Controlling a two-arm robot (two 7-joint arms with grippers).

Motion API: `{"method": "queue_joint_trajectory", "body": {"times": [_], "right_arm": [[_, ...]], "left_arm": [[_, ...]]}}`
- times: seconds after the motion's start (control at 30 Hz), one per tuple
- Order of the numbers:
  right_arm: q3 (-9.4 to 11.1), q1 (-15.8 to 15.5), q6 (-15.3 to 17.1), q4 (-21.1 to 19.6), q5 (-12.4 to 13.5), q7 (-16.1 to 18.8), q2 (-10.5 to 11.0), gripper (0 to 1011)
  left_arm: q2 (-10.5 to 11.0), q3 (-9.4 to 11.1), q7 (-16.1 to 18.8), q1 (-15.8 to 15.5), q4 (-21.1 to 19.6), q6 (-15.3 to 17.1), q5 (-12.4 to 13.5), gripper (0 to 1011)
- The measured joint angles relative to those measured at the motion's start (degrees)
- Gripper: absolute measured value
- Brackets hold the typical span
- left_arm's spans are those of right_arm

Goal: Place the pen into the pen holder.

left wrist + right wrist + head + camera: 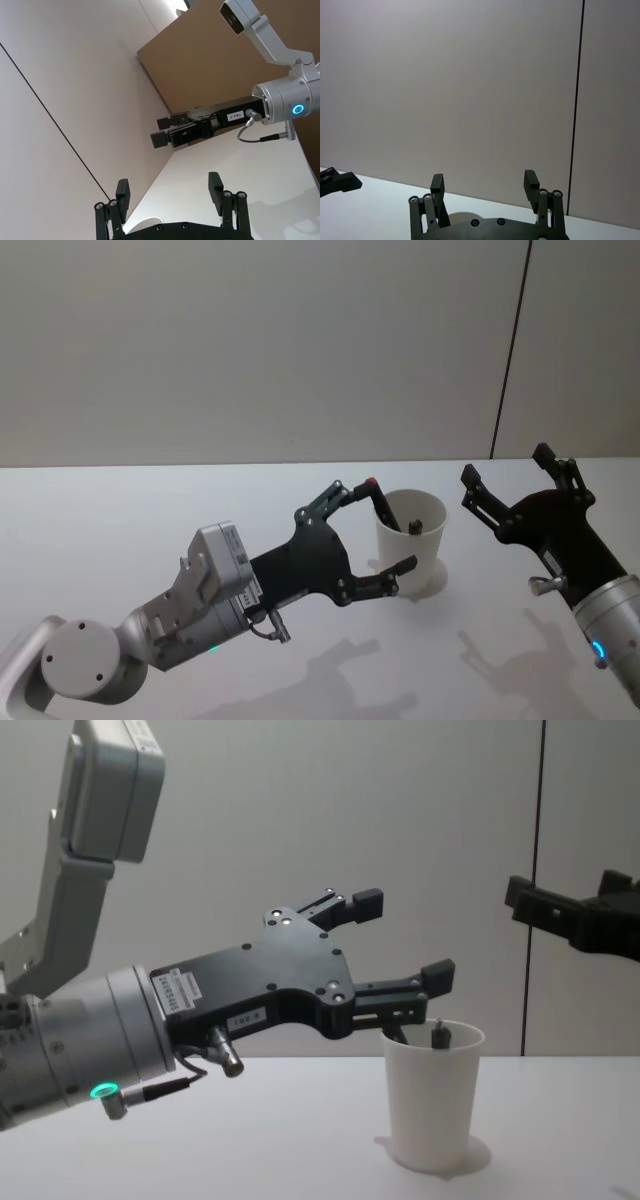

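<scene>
The pen holder (420, 545) is a white paper cup standing upright on the table, also seen from the side (432, 1105). A dark pen (383, 504) with a red end leans inside it against the rim on my left arm's side. A second dark end (440, 1033) pokes up inside the cup. My left gripper (378, 527) is open beside the cup, one finger near the pen's red end and the other in the air above the rim's height, holding nothing. From the side, the left gripper (403, 938) hovers over the rim. My right gripper (505, 468) is open in the air to the cup's right.
The white table (150, 510) runs back to a plain wall with a dark vertical seam (510, 350). In the left wrist view the right gripper (162, 131) hangs ahead of the left gripper (169, 185). In its own wrist view the right gripper (484, 179) faces the wall.
</scene>
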Motion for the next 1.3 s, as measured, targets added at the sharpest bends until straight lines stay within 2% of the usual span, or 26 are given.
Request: {"method": "queue_joint_trajectory", "body": {"times": [0.13,0.27,0.57,0.7,1.3], "right_arm": [[0.3,-0.3,0.6,-0.2,-0.1,0.0,0.0,1001],[1.2,-1.3,2.7,-0.7,-0.5,0.2,0.1,1001],[3.6,-4.0,8.5,-2.2,-1.4,1.0,0.5,1001],[4.2,-4.7,9.9,-2.6,-1.7,1.1,0.5,1001],[4.5,-5.1,10.6,-2.7,-1.8,1.3,0.6,1001]], "left_arm": [[0.1,0.1,0.6,0.1,-0.2,0.4,0.0,1000],[0.2,0.3,2.1,0.3,-0.7,1.2,0.0,1000],[0.9,1.2,8.7,1.3,-3.1,5.3,0.1,1000],[1.3,1.6,12.1,1.8,-4.3,7.4,0.1,1000],[2.8,3.5,25.2,3.9,-8.9,15.5,0.2,1000]]}}
